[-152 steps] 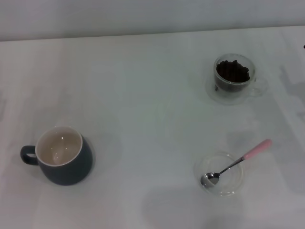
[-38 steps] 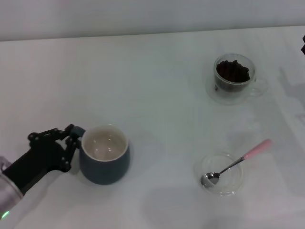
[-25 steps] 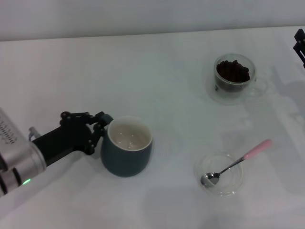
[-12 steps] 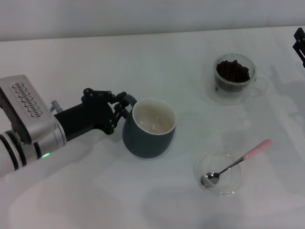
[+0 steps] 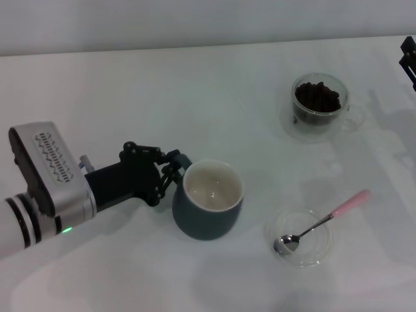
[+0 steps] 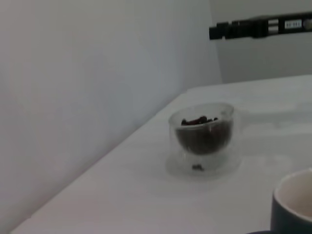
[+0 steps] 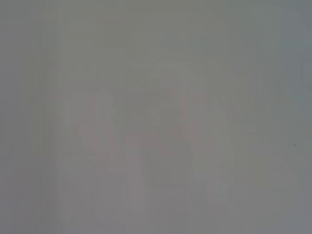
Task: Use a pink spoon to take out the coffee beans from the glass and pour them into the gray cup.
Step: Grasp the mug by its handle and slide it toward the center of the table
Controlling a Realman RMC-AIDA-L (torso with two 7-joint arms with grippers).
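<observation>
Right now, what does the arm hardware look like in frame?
Left arm: silver-white wrist housing with a grid of vent slots, black ring bands and a small green light. Its left end effector is matte black with jointed linkage fingers. Of the right end effector, only a black jointed piece shows at the head view's edge.

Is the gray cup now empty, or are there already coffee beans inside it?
Empty. In the head view the gray cup shows a bare cream inside; the coffee beans are all in the glass.

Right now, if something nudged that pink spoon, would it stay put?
Probably not. The pink spoon rests bowl-down in the glass dish, its handle overhanging the rim, so it could pivot or slide. It looks slim, likely light, and stiff.
</observation>
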